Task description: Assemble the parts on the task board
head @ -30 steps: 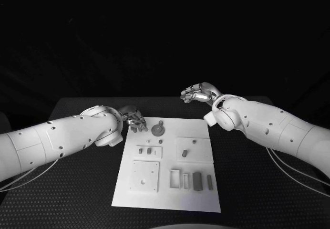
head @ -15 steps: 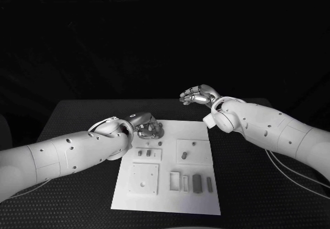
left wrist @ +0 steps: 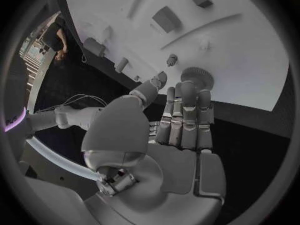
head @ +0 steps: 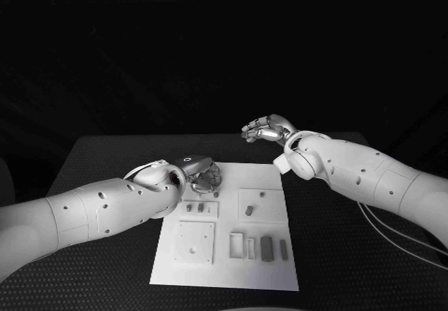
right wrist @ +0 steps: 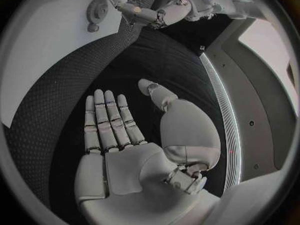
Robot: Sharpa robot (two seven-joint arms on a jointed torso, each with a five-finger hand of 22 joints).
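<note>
Left robot hand (head: 199,173) above gear (left wrist: 197,77), fingers bent

The left hand (left wrist: 178,130) reaches over the white task board (left wrist: 244,60), its fingers (left wrist: 187,102) bent, tips just beside a round gear (left wrist: 199,76).

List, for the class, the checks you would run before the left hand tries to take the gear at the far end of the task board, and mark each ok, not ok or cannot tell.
1. Left hand holds nothing, fingers partly open: ok.
2. Left fingertips reach the gear: ok in the left wrist view; actual contact: cannot tell.
3. Gear lies flat on the task board: ok.
4. Small round part beside the gear stays outside the fingers: ok.
5. Right hand is off the board, beyond its far edge: ok.
6. Right hand open and empty: ok.
</note>
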